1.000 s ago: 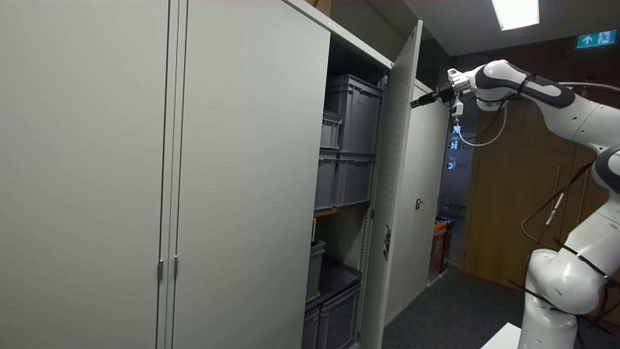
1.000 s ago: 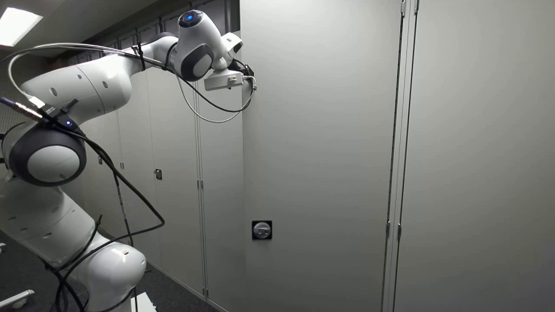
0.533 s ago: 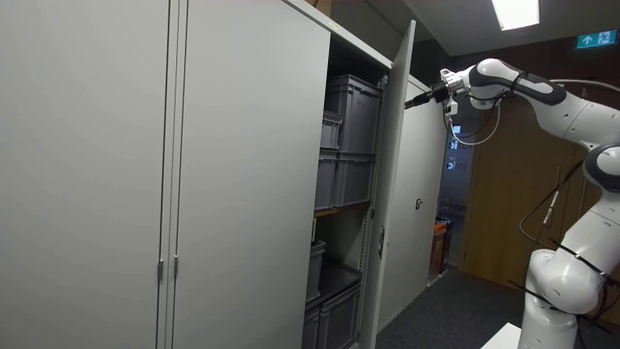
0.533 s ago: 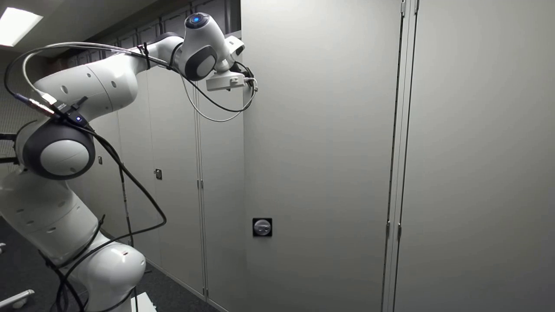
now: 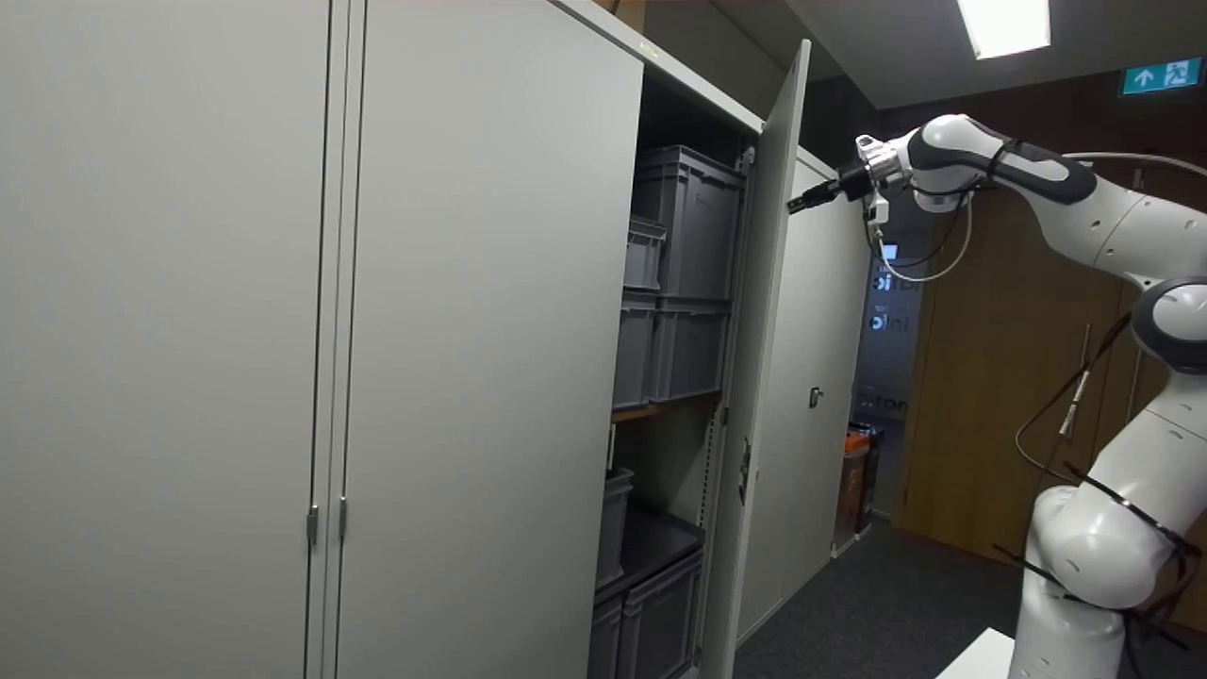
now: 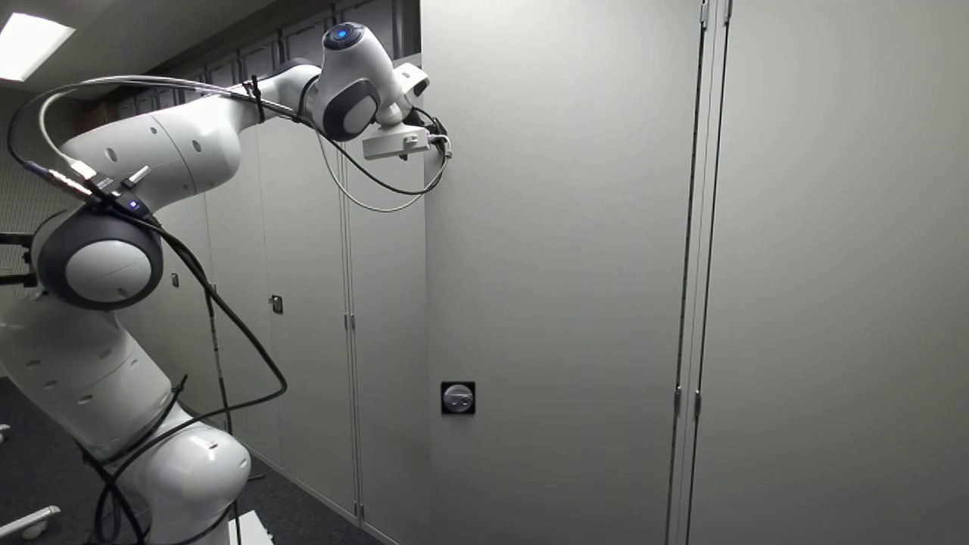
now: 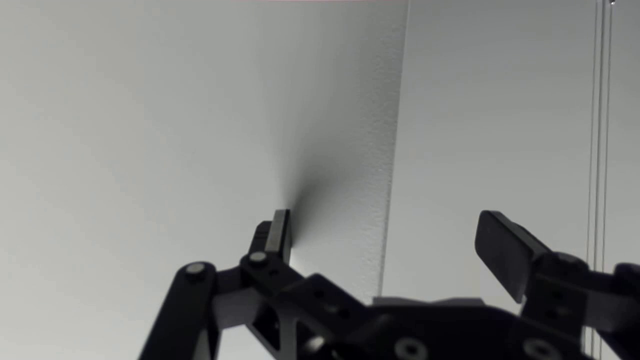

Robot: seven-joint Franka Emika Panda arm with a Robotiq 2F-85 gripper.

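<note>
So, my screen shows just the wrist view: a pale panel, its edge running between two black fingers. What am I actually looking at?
Observer: It's a tall cabinet door, standing open, as an exterior view shows.
Visitor: Oh! Does it have a handle or lock anywhere?
Observer: There's a round fitting on a dark square plate, well below the gripper.

The end effector [image 7: 387, 225] (fingers [image 7: 500, 255] apart) frames a grey panel's edge [image 7: 394, 130].
</note>
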